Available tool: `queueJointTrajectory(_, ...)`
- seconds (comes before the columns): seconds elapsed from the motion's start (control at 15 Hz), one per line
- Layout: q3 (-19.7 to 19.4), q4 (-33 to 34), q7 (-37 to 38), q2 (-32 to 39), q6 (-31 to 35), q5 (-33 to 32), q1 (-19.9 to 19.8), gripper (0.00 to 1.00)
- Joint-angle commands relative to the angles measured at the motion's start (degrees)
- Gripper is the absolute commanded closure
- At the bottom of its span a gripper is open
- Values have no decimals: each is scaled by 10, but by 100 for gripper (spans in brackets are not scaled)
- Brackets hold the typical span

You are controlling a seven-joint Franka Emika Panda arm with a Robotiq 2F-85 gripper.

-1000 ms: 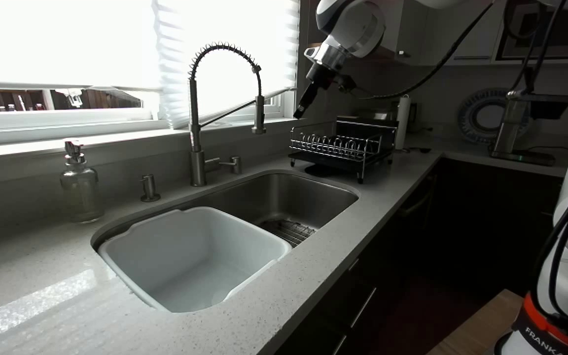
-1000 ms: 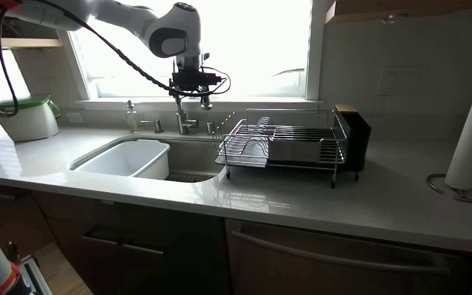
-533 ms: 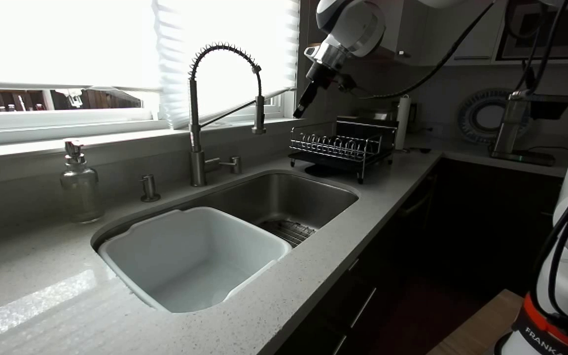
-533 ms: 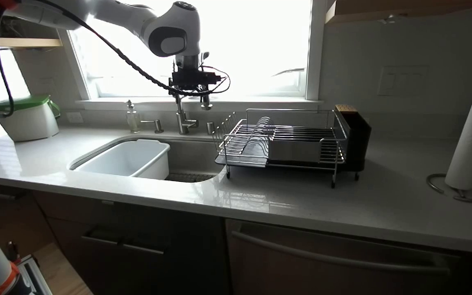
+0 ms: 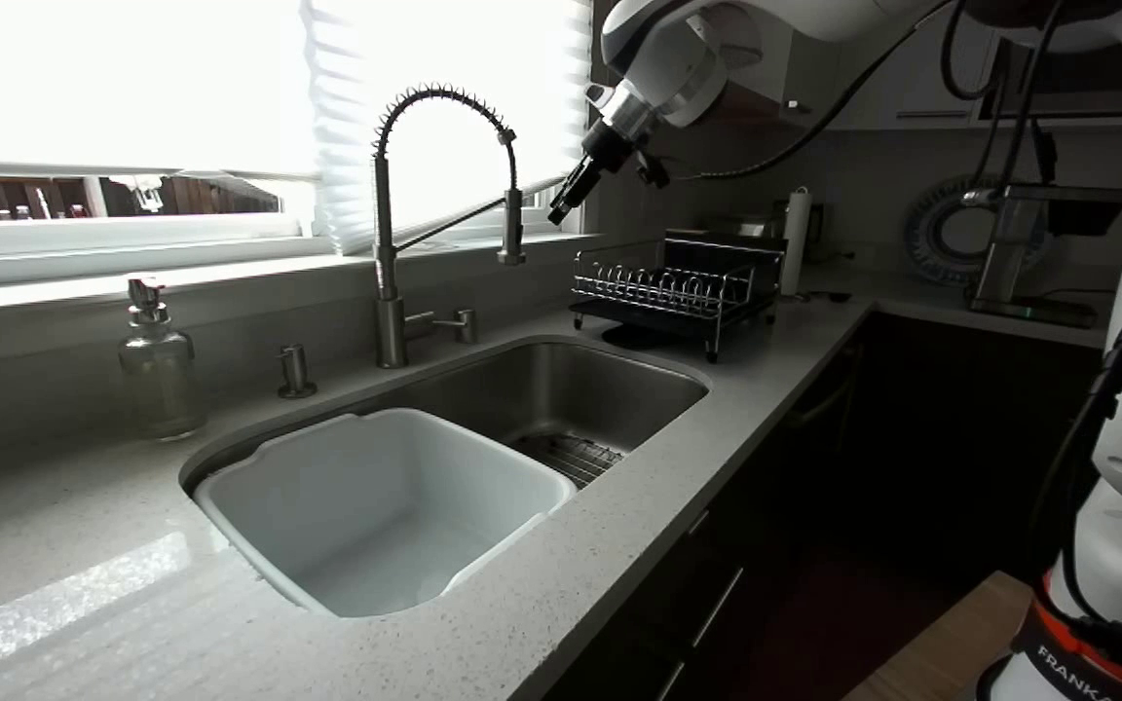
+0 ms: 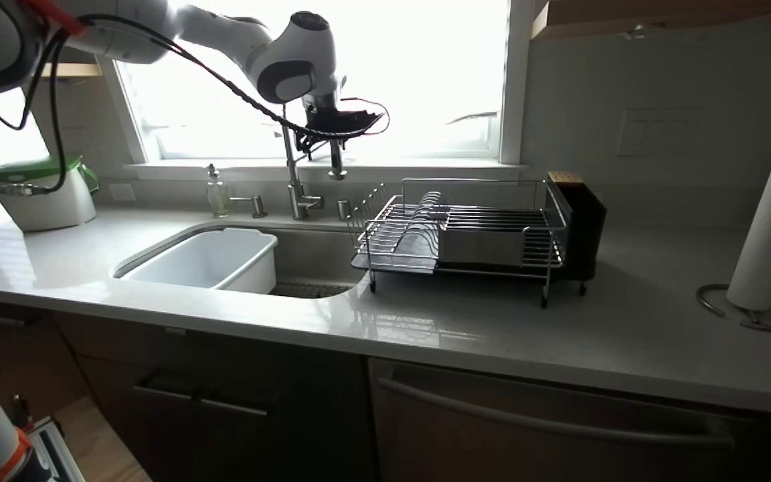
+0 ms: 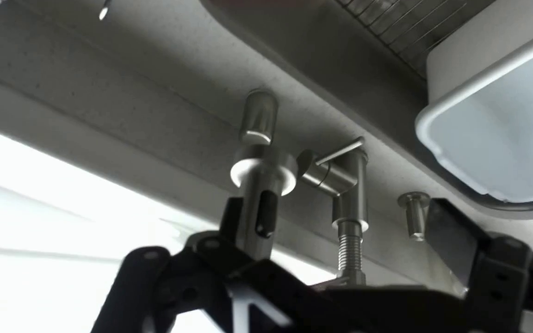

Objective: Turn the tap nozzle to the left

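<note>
The tap nozzle is a chrome faucet with a high arched spring neck. Its spray head (image 5: 512,229) hangs straight down, toward the dish rack side of the faucet body; it also shows in an exterior view (image 6: 337,161). My gripper (image 5: 558,214) is open, just beside the spray head at about its height, with a small gap in that view. In the wrist view the spray head (image 7: 261,203) overlaps the left finger of the open gripper (image 7: 340,219); I cannot tell whether they touch. The faucet body (image 7: 350,199) stands farther off, seen between the fingers.
A sink holds a white basin (image 5: 386,506) below the faucet. A dish rack (image 5: 668,282) stands beside the sink. A small soap pump (image 5: 296,372) and a glass soap bottle (image 5: 160,375) stand along the back. The window and blind (image 5: 454,175) are behind the faucet.
My gripper has moved closer to the spray head, leftward in an exterior view, and its tilt has changed. The arm and cables have shifted with it. The faucet has not moved.
</note>
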Motion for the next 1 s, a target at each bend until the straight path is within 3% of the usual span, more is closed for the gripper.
queueJointTrajectory(0.0, 37, 80, -97, 67, 4, 82, -34, 0)
queueJointTrajectory(0.53, 72, 166, -222, 151, -28, 206, -75, 0)
queueJointTrajectory(0.93, 71, 199, -252, 183, -74, 266, -77, 0)
